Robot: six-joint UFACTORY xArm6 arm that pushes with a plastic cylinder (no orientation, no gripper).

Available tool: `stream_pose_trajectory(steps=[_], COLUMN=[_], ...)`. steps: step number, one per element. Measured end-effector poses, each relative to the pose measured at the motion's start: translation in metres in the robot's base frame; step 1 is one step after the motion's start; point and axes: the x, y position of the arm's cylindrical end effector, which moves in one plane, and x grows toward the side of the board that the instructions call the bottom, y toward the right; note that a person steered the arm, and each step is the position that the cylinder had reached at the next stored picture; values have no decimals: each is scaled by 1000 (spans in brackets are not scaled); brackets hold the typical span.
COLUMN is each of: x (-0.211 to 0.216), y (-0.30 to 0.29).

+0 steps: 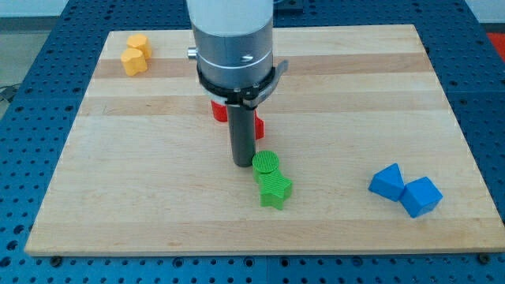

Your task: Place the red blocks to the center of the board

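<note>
At about 10 o'clock on the wooden board (158, 142) you have two yellow blocks (136, 54) touching each other, close to the board's far left corner; their exact shapes are hard to make out.

Near the middle, slightly toward 12 o'clock, you will see two red blocks (218, 111), both largely hidden behind the arm's grey housing (233, 47) and the dark rod, so you cannot tell their shapes or whether they touch. One peeks out at the rod's 9 o'clock side, the other at its 3 o'clock side.

My tip (242, 163) rests on the board just below the red blocks. It is a bare rod, with nothing to open, close or hold. Just beside it, at its 3 o'clock, sits the green cylinder (267, 163), and touching that at 6 o'clock is the green star block (275, 190).

At roughly 4 o'clock on the board lie two blue blocks (404, 190), angular and touching.
</note>
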Motion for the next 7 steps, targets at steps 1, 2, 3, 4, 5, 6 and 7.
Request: stream_pose_trajectory(steps=[1,2,3,4,5,6,7], x=[-14,-15,-22,-24,-45,-53,-68], y=[31,36,35,20,24,32,42])
